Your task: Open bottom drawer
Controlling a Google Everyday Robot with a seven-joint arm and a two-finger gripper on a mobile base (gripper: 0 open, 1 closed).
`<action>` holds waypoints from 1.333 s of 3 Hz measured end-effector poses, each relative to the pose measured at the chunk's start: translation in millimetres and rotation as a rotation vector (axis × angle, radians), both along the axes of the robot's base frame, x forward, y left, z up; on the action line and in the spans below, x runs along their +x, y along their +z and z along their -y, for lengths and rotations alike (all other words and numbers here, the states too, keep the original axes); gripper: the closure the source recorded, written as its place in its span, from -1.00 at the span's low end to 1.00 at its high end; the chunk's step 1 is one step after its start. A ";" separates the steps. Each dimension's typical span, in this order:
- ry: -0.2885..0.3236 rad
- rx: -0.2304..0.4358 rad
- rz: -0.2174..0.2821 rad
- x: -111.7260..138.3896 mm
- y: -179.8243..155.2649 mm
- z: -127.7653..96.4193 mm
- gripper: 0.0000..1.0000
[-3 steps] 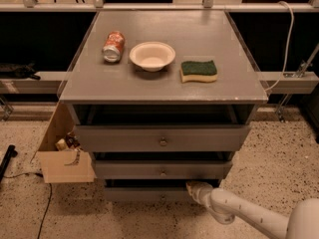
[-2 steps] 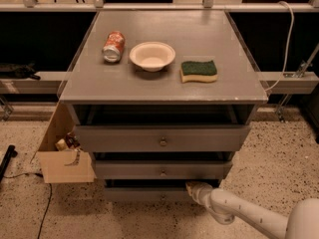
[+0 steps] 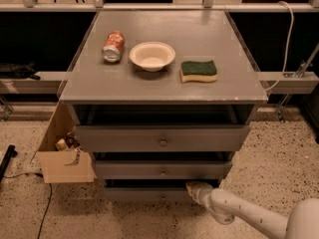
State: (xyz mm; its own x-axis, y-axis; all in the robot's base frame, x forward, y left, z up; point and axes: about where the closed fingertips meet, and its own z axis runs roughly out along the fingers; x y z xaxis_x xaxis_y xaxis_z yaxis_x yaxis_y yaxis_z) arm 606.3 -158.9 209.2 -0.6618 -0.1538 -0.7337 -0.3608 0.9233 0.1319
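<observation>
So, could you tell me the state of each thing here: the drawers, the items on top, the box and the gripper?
Top drawer: partly pulled out.
Middle drawer: out a little.
Bottom drawer: barely out, if at all.
Soda can: lying on its side.
Bowl: upright, empty.
Sponge: flat, green side up.
Cardboard box: open, items inside.
Gripper: at the bottom drawer's top edge, right end.
</observation>
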 end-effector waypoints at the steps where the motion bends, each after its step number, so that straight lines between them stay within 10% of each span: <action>1: 0.004 -0.002 0.001 1.4 0.3 -2.3 0.86; 4: 0.010 -0.017 0.000 5.1 -3.3 -6.6 0.42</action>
State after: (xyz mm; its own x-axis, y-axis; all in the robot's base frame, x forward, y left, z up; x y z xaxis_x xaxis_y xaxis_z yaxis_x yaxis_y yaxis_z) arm 611.4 -152.2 206.0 -0.6602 -0.1730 -0.7309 -0.3703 0.9216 0.1164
